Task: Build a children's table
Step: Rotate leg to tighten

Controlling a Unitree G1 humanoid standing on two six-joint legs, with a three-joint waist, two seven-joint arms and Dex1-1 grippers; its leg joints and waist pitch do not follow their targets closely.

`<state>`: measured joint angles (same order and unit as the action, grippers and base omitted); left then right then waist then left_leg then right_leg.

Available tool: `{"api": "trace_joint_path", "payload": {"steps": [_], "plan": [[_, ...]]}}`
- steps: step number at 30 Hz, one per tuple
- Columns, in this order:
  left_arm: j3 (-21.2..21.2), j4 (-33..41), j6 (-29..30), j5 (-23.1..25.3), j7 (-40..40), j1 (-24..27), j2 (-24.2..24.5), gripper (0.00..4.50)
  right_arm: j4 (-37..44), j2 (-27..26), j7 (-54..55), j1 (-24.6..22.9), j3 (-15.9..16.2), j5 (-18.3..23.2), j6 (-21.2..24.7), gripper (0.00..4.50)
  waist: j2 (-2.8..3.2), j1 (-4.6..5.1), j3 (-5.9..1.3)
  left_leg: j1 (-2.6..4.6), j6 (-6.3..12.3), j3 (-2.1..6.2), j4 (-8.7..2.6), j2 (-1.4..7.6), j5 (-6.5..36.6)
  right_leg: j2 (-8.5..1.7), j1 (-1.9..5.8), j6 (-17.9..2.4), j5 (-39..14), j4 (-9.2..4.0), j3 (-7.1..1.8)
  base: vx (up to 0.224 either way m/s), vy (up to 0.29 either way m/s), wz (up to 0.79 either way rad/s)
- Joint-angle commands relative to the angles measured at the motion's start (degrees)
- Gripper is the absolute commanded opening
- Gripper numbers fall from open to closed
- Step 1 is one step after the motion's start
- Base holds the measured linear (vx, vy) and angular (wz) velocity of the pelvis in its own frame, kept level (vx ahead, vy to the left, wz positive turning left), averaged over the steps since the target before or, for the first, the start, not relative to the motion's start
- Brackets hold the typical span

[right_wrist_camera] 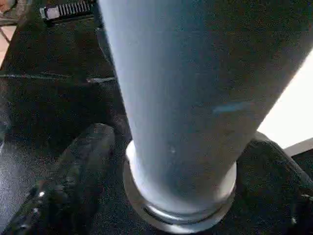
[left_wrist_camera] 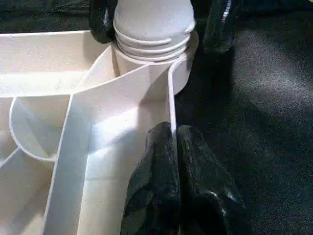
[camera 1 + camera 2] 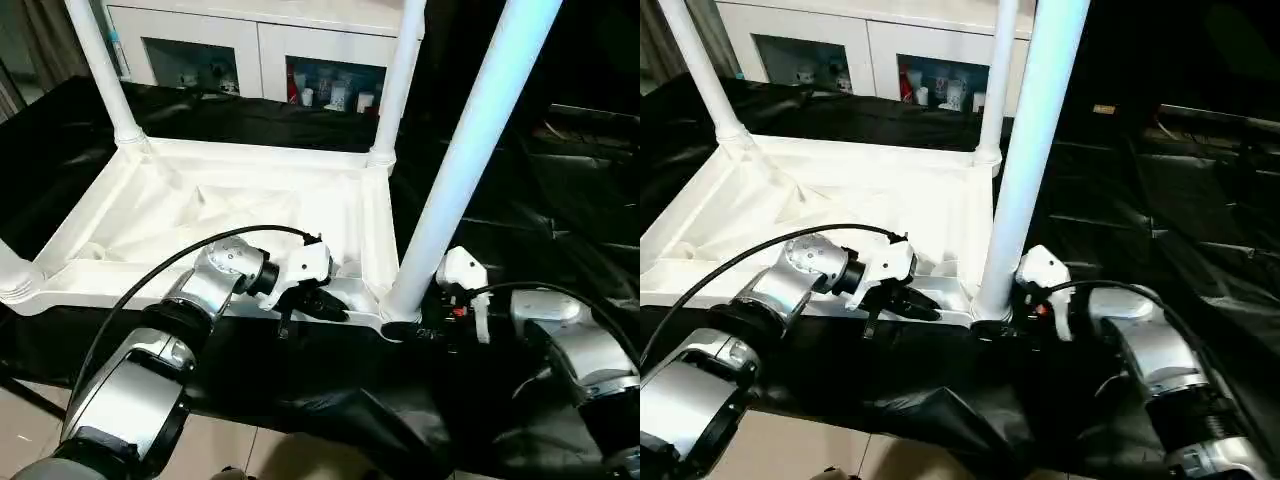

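Note:
The children's table lies upside down on black cloth, its ribbed white top (image 3: 250, 155) facing up. Two legs stand in the far corner sockets (image 3: 100, 70) (image 3: 400, 80), and a leg base (image 3: 10, 275) shows at the near left. A thick white leg (image 3: 470, 140) stands upright in the near right socket, its threaded end (image 2: 154, 34) showing above the socket. My right gripper (image 1: 176, 188) is open, with one finger (image 1: 73, 186) on each side of that leg's base. My left gripper (image 2: 173, 147) is shut on the top's thin near rim, close to that corner.
A white cabinet (image 3: 250, 60) with glass doors and small bottles stands behind the black-draped work table (image 3: 560, 200). The cloth lies in wrinkles to the right. Pale floor tiles (image 3: 230, 450) show below the table's near edge. A black cable (image 3: 150, 285) arcs over my left forearm.

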<state>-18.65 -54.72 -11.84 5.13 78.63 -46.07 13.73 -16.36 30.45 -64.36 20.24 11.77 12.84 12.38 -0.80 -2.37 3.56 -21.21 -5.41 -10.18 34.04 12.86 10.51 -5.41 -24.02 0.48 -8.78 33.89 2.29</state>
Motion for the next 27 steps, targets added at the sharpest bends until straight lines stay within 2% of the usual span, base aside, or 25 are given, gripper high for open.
{"api": "trace_joint_path", "payload": {"steps": [1, 8, 15, 16, 17, 18, 20, 22, 23, 24, 25, 26, 27], "plan": [[-0.7, 1.8, -0.2, -0.3, 1.6, -0.3, -0.7, 0.0, -0.1, 0.7, -0.8, 0.8, 0.7, -0.4, 0.4, 3.48, -0.71, 0.16, -3.86, 0.34, 4.66, -0.88, -4.0, -0.08, 12.7, -1.35, 3.13, -14.4, -12.9, -3.58, -1.16, 0.0, 0.0, 0.0], [-0.8, 2.3, 0.2, -0.4, 1.9, -0.1, -0.7, 0.0, -0.1, 0.5, -0.9, 0.7, -0.2, 0.0, 0.7, 2.8, -0.76, 0.21, -3.8, 0.37, 4.29, -0.86, -4.06, -0.11, 13.6, -1.34, 3.1, -13.8, -14.4, -3.75, -1.16, 0.0, 0.0, 0.0], [-0.7, 1.6, -0.1, 0.3, 0.4, 0.0, -0.8, 0.0, -0.2, 0.0, 0.6, -0.1, -0.7, -0.2, 1.2, 2.7, -0.85, 0.25, -3.79, 0.32, 4.34, -0.83, -4.08, -0.1, 13.3, -1.34, 3.11, -13.7, -14.5, -3.75, -1.15, 0.0, 0.0, 0.0], [-0.3, 0.2, -0.7, 1.5, -4.8, -0.7, -1.4, 0.0, -1.9, -1.8, 5.6, 0.2, -2.1, -1.1, 1.0, 2.7, -0.83, 0.26, -3.75, 0.33, 4.33, -0.85, -4.09, -0.11, 13.4, -1.35, 3.06, -13.6, -14.7, -3.79, -1.16, 0.0, 0.0, 0.0], [-0.1, -0.3, -0.8, 1.8, -6.3, -0.9, -1.6, 0.0, -2.5, -2.4, 7.1, 0.3, -2.5, -1.2, 1.0, 2.7, -0.75, 0.46, -3.65, 0.31, 3.87, -0.84, -4.12, -0.12, 13.9, -1.35, 2.82, -13.4, -15.5, -3.87, -1.18, 0.0, 0.0, 0.0], [0.4, -1.4, 0.0, 2.5, -10.2, -1.6, -2.2, 0.0, -3.8, -4.0, 10.8, 0.5, -3.8, -1.5, 1.0, 2.7, -0.9, 0.57, -3.68, 0.34, 3.58, -0.81, -4.16, -0.21, 14.5, -1.33, 2.87, -13.1, -16.7, -4.02, -1.1, 0.0, 0.0, 0.0], [1.5, -3.7, 2.0, 3.2, -17.3, -2.9, -3.7, 0.0, -6.9, -7.4, 19.2, 1.1, -6.2, -2.3, 0.1, 2.69, -0.88, 0.8, -3.59, 0.62, 2.58, -0.86, -4.13, -0.37, 16.1, -1.3, 2.48, -11.9, -20.5, -4.47, -1.07, 0.0, 0.0, 0.0], [2.0, -5.7, 3.6, 3.6, -22.4, -3.9, -5.0, 0.0, -9.4, -10.7, 27.7, 1.4, -8.8, -2.7, 0.8, 2.69, -0.83, 1.16, -3.6, 0.45, 1.23, -0.62, -4.29, -0.54, 16.6, -1.29, 2.41, -10.2, -23.9, -4.72, -0.97, 0.0, 0.0, 0.0], [2.3, -7.0, 4.8, 3.9, -26.1, -4.5, -6.1, 0.0, -10.8, -13.1, 34.2, 1.4, -10.7, -2.8, 1.6, 2.69, -0.86, 1.25, -3.6, 0.51, 1.03, -0.59, -4.36, -0.57, 16.9, -1.24, 2.33, -9.9, -24.4, -4.85, -0.92, 0.0, 0.0, 0.0], [2.3, -7.2, 4.9, 3.9, -26.5, -4.6, -6.2, 0.0, -10.9, -13.4, 34.9, 1.4, -10.9, -2.9, 1.6, 2.69, -0.86, 1.5, -3.68, 0.34, 0.49, -0.46, -4.4, -0.68, 16.4, -1.26, 2.49, -9.3, -24.3, -4.74, -0.9, 0.0, 0.0, 0.0], [2.6, -8.3, 5.9, 4.1, -30.0, -5.2, -7.2, 0.0, -11.7, -15.4, 40.6, 1.2, -12.4, -3.3, 2.2, 2.69, -0.99, 1.73, -3.58, 0.32, 0.65, -0.53, -4.4, -0.7, 16.4, -1.12, 2.46, -9.1, -23.8, -4.94, -0.92, 0.0, 0.0, 0.0], [3.1, -10.4, 7.4, 4.5, -35.8, -6.4, -8.9, 0.0, -12.4, -18.7, 49.4, 0.9, -14.4, -4.2, 2.7, 2.68, -0.62, 1.95, -3.71, 0.42, 0.67, -0.48, -4.4, -0.65, 16.5, -1.2, 2.42, -9.6, -22.9, -4.86, -0.99, 0.0, 0.0, 0.0], [3.1, -10.4, 7.4, 4.5, -35.8, -6.4, -8.9, 0.0, -12.4, -18.7, 49.4, 0.9, -14.4, -4.2, 2.7, 2.68, -0.65, 2.16, -3.72, 0.33, 0.47, -0.57, -4.38, -0.7, 16.0, -1.11, 2.33, -9.6, -22.1, -4.83, -1.05, 0.0, 0.0, 0.0]]}}
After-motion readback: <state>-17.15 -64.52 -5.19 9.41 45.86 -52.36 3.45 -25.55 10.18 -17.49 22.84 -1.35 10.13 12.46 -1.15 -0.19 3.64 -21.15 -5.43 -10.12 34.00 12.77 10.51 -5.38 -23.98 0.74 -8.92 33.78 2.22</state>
